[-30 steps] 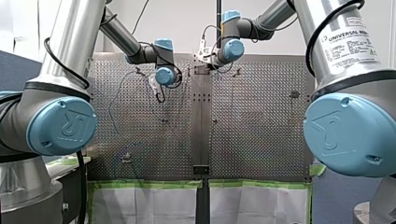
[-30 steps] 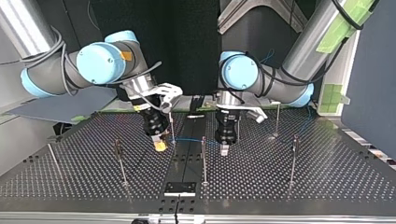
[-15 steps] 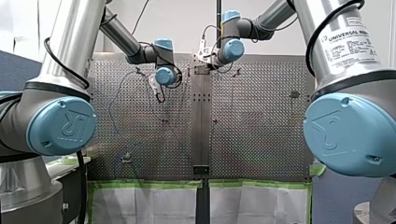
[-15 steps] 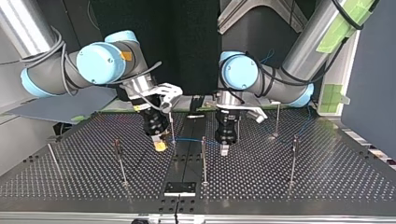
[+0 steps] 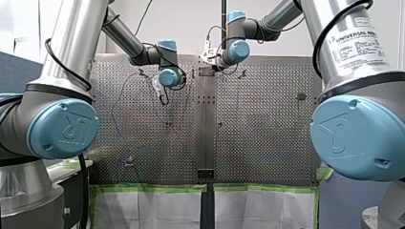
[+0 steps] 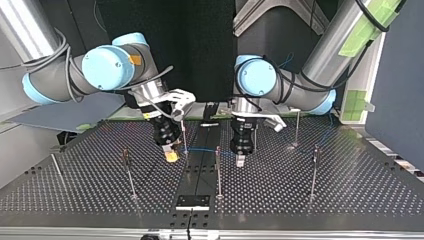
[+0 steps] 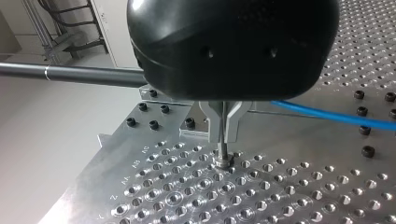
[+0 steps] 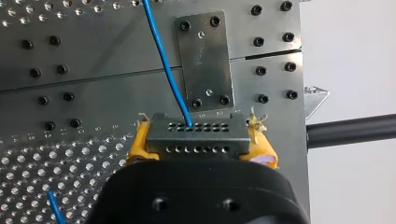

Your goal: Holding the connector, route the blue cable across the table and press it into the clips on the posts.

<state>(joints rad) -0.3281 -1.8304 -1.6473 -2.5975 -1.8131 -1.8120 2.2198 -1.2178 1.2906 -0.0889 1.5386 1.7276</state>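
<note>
In the right wrist view my right gripper (image 8: 201, 143) has its yellow pads (image 8: 138, 145) shut on a grey metal connector (image 8: 198, 133) with rows of small holes. The blue cable (image 8: 168, 70) leaves the connector and runs ahead over the table. In the top view that gripper (image 6: 171, 156) hangs low left of the middle strip. The cable (image 6: 202, 149) stretches from it past a thin post (image 6: 217, 170) to my left gripper (image 6: 240, 160). In the left wrist view my left gripper (image 7: 223, 140) is shut just above the plate. The cable (image 7: 327, 114) passes behind it, under the black body.
More thin posts stand on the perforated table (image 6: 310, 210): two at the top view's left (image 6: 128, 172), two at its right (image 6: 314, 170) (image 6: 297, 127). A small metal plate (image 8: 204, 60) is bolted ahead of my right gripper. A black rod (image 7: 70, 73) crosses beyond the table's edge.
</note>
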